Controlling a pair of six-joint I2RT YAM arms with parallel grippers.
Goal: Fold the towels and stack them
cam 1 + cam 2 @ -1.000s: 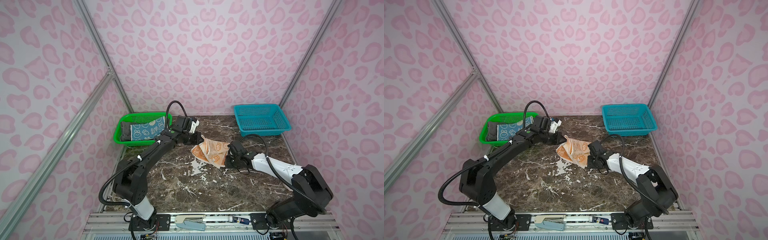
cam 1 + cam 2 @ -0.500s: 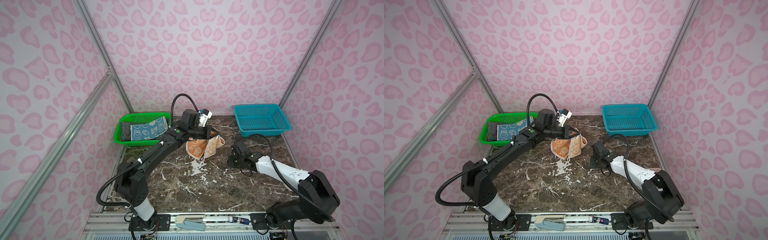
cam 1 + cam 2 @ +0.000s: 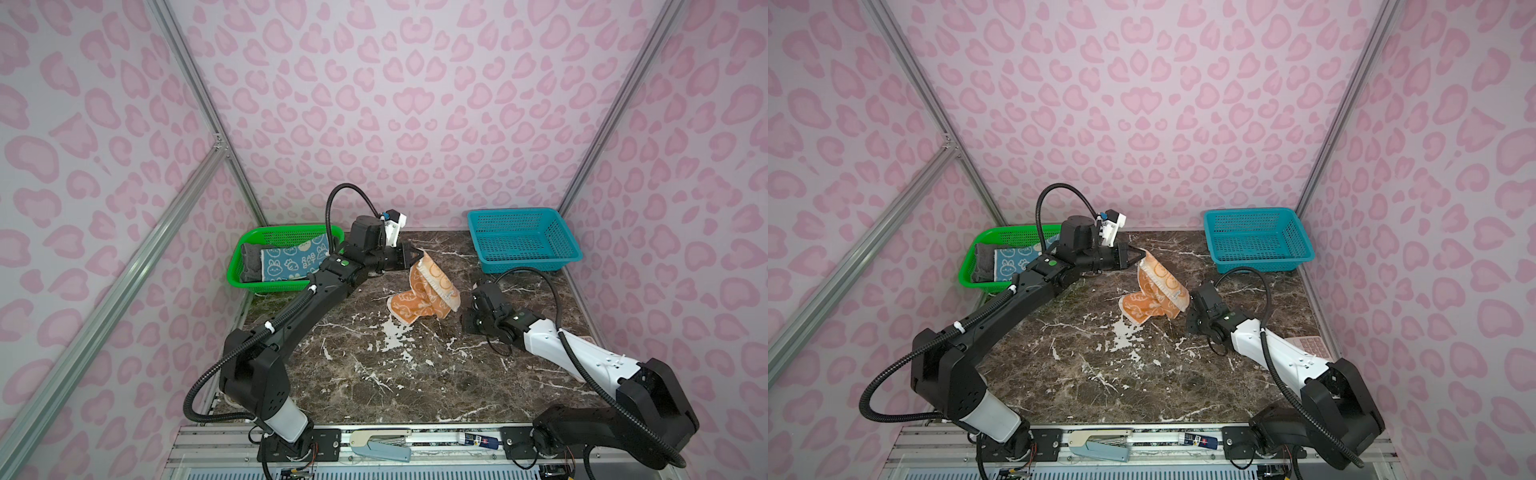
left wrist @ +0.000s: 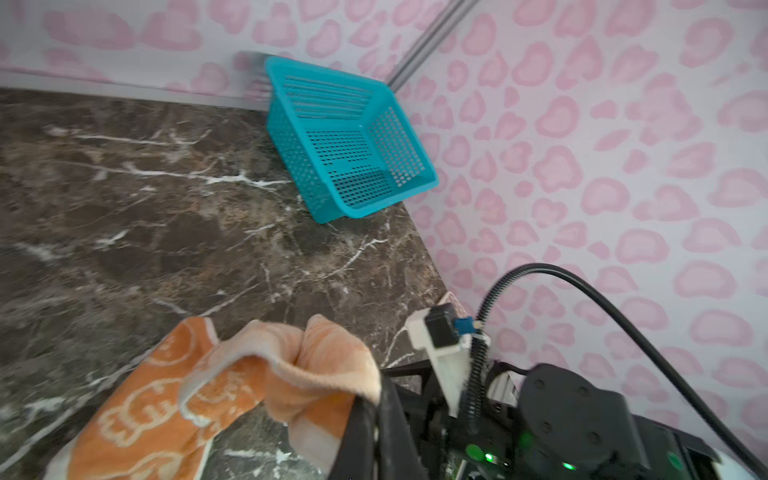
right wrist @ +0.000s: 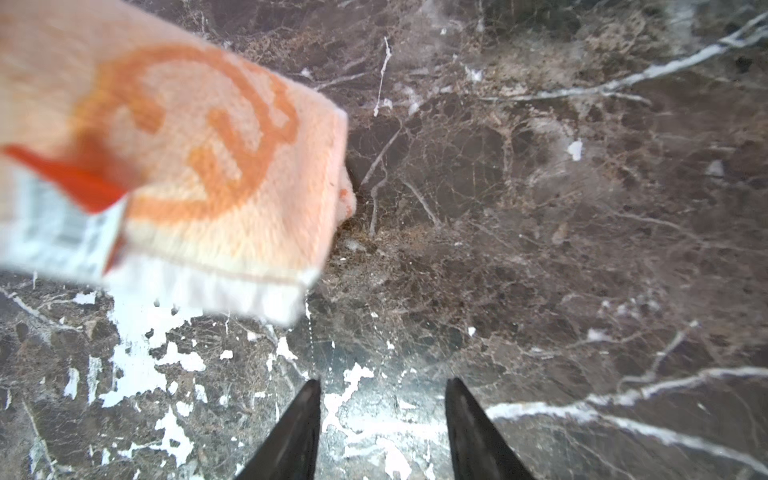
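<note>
The orange-cream towel (image 3: 428,291) (image 3: 1156,293) hangs from one corner, its lower end crumpled on the marble table. My left gripper (image 3: 415,255) (image 4: 380,399) is shut on that top corner, held above the table's back middle. Just right of the towel's hanging edge, my right gripper (image 5: 383,382) (image 3: 468,324) stands open over bare marble with nothing between its fingers; the towel (image 5: 187,145) is apart from them. The blue rabbit towel (image 3: 291,259) lies folded on the dark-grey towel (image 3: 251,262) in the green basket.
The green basket (image 3: 266,230) stands at the back left and a teal basket (image 3: 521,239) (image 4: 345,137) with nothing in it at the back right. A pink calculator (image 3: 1314,347) lies by the right wall. A stapler-like tool (image 3: 380,444) rests on the front rail.
My left gripper has risen and swung right with the towel's corner, lifting part of the towel off the table. My right gripper has opened wider.
</note>
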